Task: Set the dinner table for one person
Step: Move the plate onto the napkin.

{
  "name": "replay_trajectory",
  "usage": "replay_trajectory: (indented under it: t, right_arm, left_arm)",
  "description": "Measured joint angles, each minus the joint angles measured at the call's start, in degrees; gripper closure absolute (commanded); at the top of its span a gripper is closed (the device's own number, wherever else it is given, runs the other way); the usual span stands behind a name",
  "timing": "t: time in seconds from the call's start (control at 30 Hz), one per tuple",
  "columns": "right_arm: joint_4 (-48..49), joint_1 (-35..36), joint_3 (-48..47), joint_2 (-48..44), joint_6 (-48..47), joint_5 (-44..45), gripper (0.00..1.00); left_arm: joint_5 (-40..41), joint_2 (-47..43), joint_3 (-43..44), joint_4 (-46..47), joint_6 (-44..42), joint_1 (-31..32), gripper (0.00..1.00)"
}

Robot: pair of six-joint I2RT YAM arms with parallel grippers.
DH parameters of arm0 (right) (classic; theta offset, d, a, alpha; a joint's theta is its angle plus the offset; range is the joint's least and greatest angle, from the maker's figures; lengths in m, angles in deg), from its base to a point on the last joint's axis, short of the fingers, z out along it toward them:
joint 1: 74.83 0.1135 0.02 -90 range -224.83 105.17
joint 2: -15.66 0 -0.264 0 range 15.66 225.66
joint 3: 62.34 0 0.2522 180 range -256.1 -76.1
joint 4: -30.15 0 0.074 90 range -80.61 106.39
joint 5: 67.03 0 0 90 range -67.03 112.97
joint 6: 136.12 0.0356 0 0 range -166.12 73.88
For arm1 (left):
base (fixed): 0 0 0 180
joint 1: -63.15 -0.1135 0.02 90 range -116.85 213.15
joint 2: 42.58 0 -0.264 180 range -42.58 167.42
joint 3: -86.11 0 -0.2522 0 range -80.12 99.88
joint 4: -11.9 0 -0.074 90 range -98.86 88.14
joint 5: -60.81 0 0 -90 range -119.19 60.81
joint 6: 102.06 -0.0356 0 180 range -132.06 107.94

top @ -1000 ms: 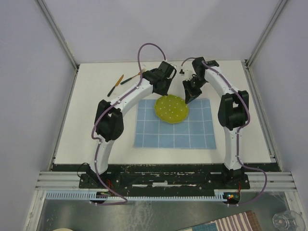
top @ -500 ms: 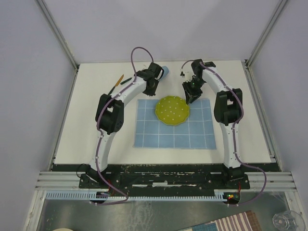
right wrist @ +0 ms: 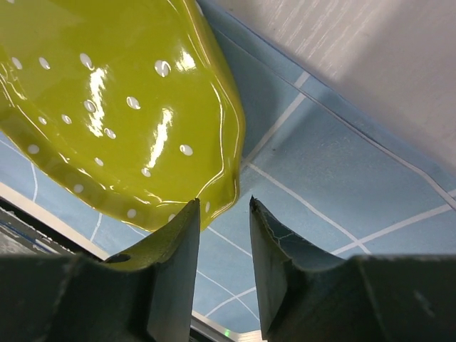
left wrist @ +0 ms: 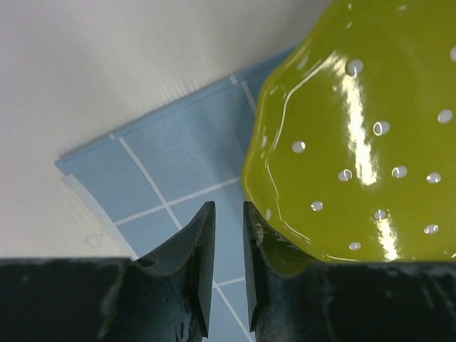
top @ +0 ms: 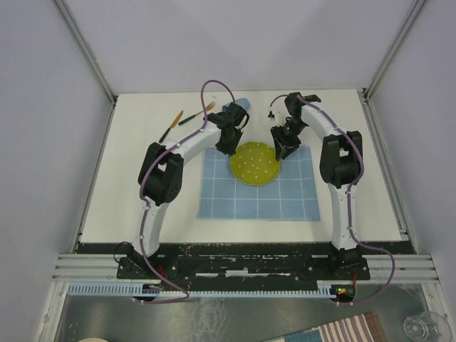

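At the far middle of the white worktop [top: 128, 199], the yellow plate [top: 254, 162] sits on the blue cloth [top: 235, 203]; left fingers [left wrist: 209, 224] and right fingers [right wrist: 192, 224] flank it, both parted, gripping nothing. Cutlery [top: 173, 125] lies far-left, slanted, so the left arm's nearer for that, I'd say.

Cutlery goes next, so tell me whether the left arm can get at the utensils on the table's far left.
Probably yes: the utensils lie uncovered on the table just left of the left gripper, with nothing between.
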Motion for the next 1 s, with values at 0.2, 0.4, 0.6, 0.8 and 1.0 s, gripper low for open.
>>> replay_trajectory:
  t: [0.2, 0.4, 0.6, 0.8, 1.0]
  right_arm:
    - [0.2, 0.0, 0.0, 0.0, 0.9, -1.9, 0.58]
    - [0.3, 0.0, 0.0, 0.0, 1.5, -2.7, 0.58]
    - [0.4, -0.1, 0.0, 0.1, 1.7, -3.3, 0.58]
    - [0.4, -0.2, 0.0, 0.4, 1.7, -3.3, 0.57]
    - [0.4, -0.2, 0.0, 1.3, 1.7, -4.2, 0.56]
  left_arm:
    - [-1.2, -0.5, -2.7, -0.4, 1.0, 0.8, 0.71]
    - [-2.1, -0.5, -2.7, -0.3, 2.3, 0.8, 0.71]
    - [-2.6, 1.0, -0.5, 0.1, 2.9, 0.8, 0.71]
    - [-3.7, 2.4, 0.4, 0.0, 3.6, 0.9, 0.71]
    - [-3.8, 2.6, 0.5, -0.1, 4.7, 0.9, 0.71]
